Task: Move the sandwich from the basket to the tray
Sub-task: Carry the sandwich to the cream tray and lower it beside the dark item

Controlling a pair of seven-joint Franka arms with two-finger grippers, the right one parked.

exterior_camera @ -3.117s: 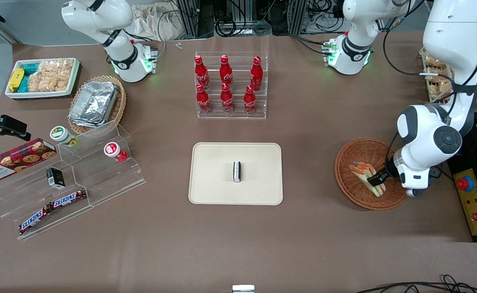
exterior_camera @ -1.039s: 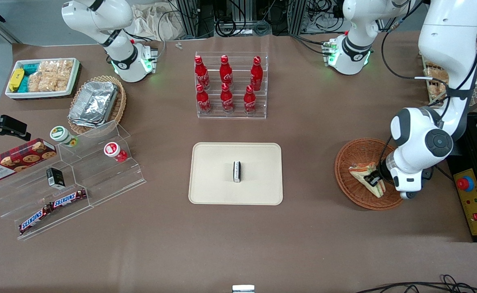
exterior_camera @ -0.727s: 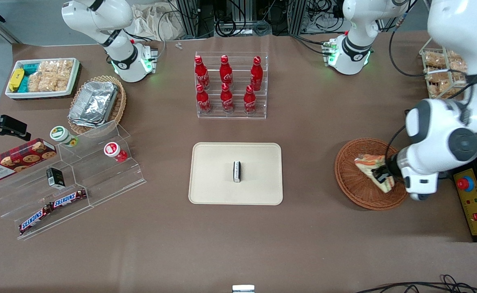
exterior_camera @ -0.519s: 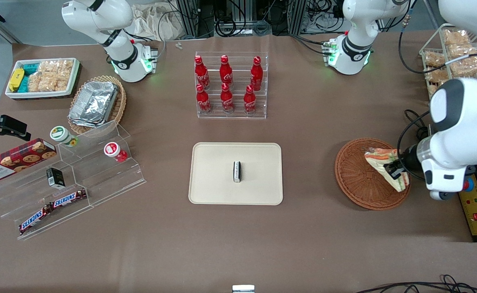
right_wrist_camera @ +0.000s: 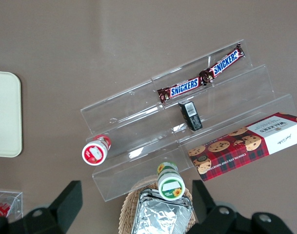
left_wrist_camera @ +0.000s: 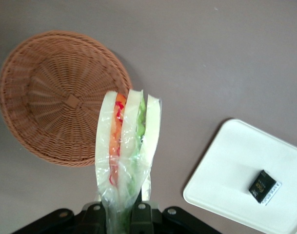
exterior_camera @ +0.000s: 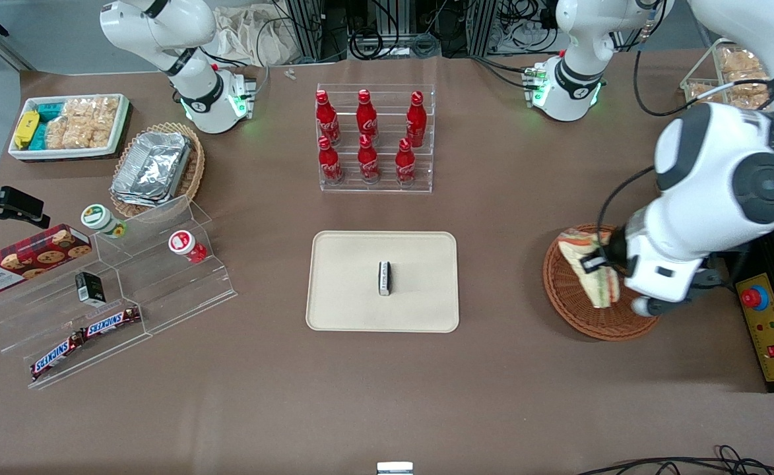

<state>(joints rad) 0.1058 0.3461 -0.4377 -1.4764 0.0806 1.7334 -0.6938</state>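
Pale-bread sandwich (exterior_camera: 590, 276) (left_wrist_camera: 125, 156) clamped in tool (exterior_camera: 599, 267) (left_wrist_camera: 123, 214), lifted clear above basket (exterior_camera: 578, 307) (left_wrist_camera: 46, 112). Tool fingers pinch the wedge at its wide end; wrist view shows the wrapped sandwich sticking straight out from the tool, red, orange and green layers visible edge-on. Sandwich hangs over the basket's part toward the tray in front view, not touching wicker.

Left arm bent sharply: big white elbow joint raised high above the worktop, forearm folding down to the wrist, tool pointing nearly straight down. Wrist housing overlaps the basket rim on the working arm's end.

Basket holds nothing else, sits on brown worktop (exterior_camera: 492, 382), well apart from tray. Tray is flat at worktop centre, small black-and-white block (exterior_camera: 384, 278) (left_wrist_camera: 263, 186) at its middle. Rack of red bottles (exterior_camera: 368, 138) stands farther from the front camera than the tray.
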